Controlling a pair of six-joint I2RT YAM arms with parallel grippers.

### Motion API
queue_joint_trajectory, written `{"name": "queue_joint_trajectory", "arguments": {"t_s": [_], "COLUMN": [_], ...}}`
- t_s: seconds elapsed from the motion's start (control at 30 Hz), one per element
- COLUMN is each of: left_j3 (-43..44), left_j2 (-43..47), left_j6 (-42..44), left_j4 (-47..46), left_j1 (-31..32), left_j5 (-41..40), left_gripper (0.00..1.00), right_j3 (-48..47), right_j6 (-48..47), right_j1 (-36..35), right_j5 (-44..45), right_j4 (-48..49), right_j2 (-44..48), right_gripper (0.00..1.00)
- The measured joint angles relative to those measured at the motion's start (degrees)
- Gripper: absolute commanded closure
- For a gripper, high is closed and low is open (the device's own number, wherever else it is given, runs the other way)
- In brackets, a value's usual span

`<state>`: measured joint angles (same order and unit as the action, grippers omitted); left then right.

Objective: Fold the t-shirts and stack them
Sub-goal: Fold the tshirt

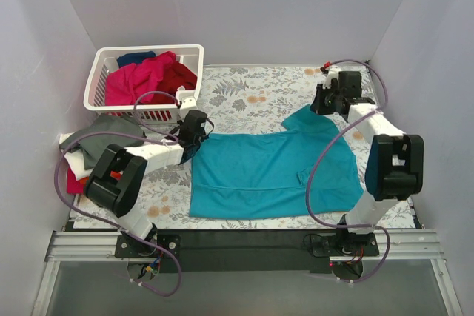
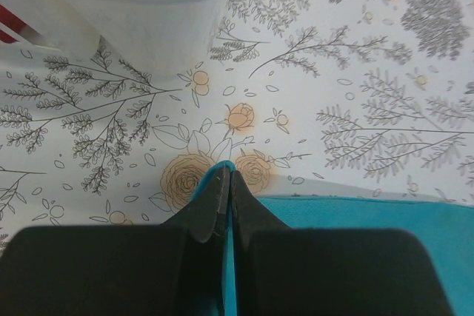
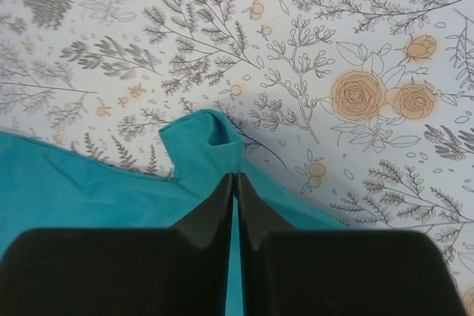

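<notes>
Now, both far corners are taken. We note the teal t-shirt (image 1: 270,175) lying spread at the middle of the floral cover (image 1: 244,94), its straight near edge toward 6 o'clock in the overhead view.

The left gripper (image 2: 226,177) is clenched on the shirt's 10 o'clock corner. Only a sliver of teal shows past the tips, so we judge that hold thin. The right gripper (image 3: 235,177) is clenched on the 2 o'clock corner, with a small bunched tab of cloth standing just beyond its tips. That is a deeper bite.

The basket (image 1: 148,53) sits at 10 o'clock of the table with magenta and dark red shirts (image 1: 148,79) heaped in it. A grey shirt (image 1: 107,135) lies at 9 o'clock, beside the left arm.

The step in hand, as we read it, is to fold the far edge toward 6 o'clock. To do it well:
- Lift both corners together and level, just clear of the cloth beneath.
- Square up first, since the right corner sits farther toward 12 o'clock than the left and the far edge is not straight.
- Carry the corners in parallel, with the edge between them taut.
- Lay the far edge on the near edge, not short of it.
- Mind the left pinch, because a jerk could slip it.
</notes>
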<state>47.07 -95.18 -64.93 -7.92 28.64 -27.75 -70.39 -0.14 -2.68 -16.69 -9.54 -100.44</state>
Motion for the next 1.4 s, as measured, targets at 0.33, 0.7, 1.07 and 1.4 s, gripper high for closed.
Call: {"name": "queue_joint_trajectory", "arguments": {"t_s": [0.33, 0.7, 1.07, 1.4], "left_j3": [-8.13, -17.16, -22.97, -27.32], "left_j2": [7.91, 21.77, 30.56, 38.97], "left_j6": [-2.01, -5.14, -7.13, -7.8], "left_j4": [-2.82, -2.82, 0.22, 2.45], "left_j1": [0.0, 0.02, 0.46, 3.1], "left_j5": [2.38, 4.76, 7.61, 9.55], "left_gripper": [1.0, 1.0, 1.0, 1.0], "right_j3": [16.28, 21.66, 25.35, 25.18], "right_j6": [3.28, 4.63, 5.2, 6.21], "right_j1": [-1.88, -4.74, -5.03, -5.11], "right_j5": [0.76, 5.51, 9.4, 12.17], "right_j4": [1.44, -6.71, -17.14, -23.56], "right_j2": [15.58, 35.91, 46.12, 54.38], "right_gripper": [0.99, 0.99, 0.99, 0.99]}}
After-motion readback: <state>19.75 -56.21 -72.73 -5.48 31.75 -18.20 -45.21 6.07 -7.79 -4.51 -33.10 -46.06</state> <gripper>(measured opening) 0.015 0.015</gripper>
